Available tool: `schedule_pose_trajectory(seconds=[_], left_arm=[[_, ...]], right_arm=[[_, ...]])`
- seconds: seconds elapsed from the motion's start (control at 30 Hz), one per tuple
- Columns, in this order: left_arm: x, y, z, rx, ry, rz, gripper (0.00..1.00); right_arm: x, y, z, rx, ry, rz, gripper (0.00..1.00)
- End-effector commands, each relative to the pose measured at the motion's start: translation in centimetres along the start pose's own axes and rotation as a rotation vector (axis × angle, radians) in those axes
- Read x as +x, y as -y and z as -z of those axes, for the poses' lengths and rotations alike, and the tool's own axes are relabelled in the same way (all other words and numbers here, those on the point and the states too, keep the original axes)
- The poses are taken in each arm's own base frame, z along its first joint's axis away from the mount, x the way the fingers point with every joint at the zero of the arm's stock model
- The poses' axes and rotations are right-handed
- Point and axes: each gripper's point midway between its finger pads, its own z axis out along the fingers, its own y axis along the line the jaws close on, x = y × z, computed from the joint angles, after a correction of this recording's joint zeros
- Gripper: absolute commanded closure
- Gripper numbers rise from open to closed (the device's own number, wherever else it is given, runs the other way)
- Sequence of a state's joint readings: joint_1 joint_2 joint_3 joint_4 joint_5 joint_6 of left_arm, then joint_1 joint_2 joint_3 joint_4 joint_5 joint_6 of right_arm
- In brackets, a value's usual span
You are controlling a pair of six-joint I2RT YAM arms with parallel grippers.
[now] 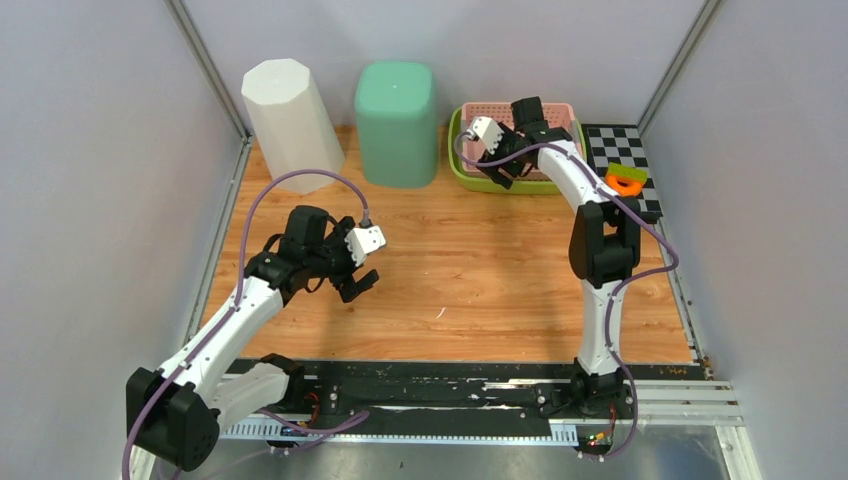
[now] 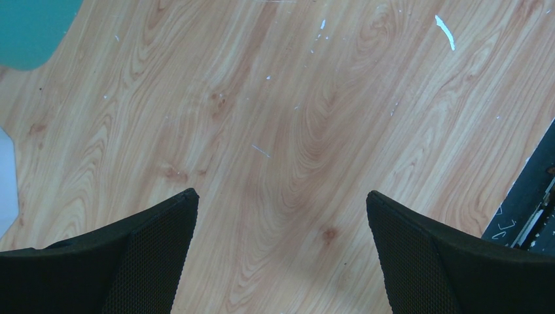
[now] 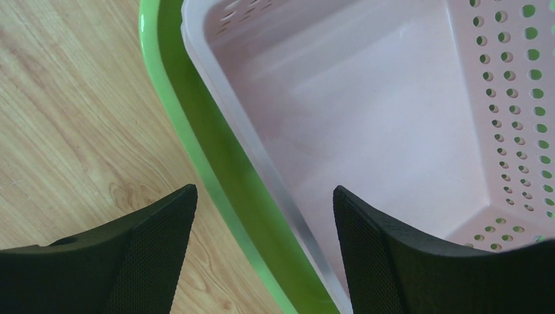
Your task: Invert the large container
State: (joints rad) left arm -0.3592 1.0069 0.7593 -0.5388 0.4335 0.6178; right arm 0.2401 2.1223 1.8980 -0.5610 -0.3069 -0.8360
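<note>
Fingers (image 3: 150,248) of the right gripper (image 3: 263,196) stand fairly wide apart and hold nothing. One hangs over bare wood, the other over the inside of the pink perforated plastic basket (image 3: 393,131). Between them run two nested rims, that of the basket and that of the lime-green plastic tub (image 3: 196,131) in which it sits. Neither finger visibly touches a rim.

The tub, outer and larger of the pair, is my guess for the large container. It sits open side up at the far right of the wooden worktop (image 1: 480,290), against the back wall. The step in hand looks like the approach to a rim grasp, and the flip itself is not yet begun.

The next move calls for the fingers to come down over the rim and pinch it firmly. It also calls for a choice between gripping both walls together and taking the green one alone, since the basket may slide out once the tub tips.

Just left of the tub stands a teal rounded plastic bin (image 1: 396,125). Beyond that is a white faceted plastic bin (image 1: 292,125). Both show a closed face upward.

The left gripper (image 2: 281,194) hovers well apart over bare worktop, fingers spread wide and empty.
</note>
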Motion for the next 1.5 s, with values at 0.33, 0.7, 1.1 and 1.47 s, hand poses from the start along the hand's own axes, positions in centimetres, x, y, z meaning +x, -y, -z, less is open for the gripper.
schedule_pose_trajectory(seconds=[0.33,0.7,1.1,1.47], left_arm=[[0.2,-0.4,-0.2,-0.006,-0.002,-0.003,0.0],[0.3,-0.5,-0.2,-0.011,-0.008,-0.004,0.0],[0.4,-0.5,-0.3,-0.011,-0.011,-0.003,0.0],[0.3,-0.5,-0.2,-0.014,-0.008,-0.002,0.0]], right_arm=[[-0.3,-1.0,0.1,-0.127,0.05,0.035,0.5],[0.1,-0.2,-0.7,-0.121,0.026,0.098,0.64],[-0.6,2.2,0.4,-0.036,0.01,0.175,0.91],[-4.0,4.3,3.8,0.092,0.095,0.264,0.97]])
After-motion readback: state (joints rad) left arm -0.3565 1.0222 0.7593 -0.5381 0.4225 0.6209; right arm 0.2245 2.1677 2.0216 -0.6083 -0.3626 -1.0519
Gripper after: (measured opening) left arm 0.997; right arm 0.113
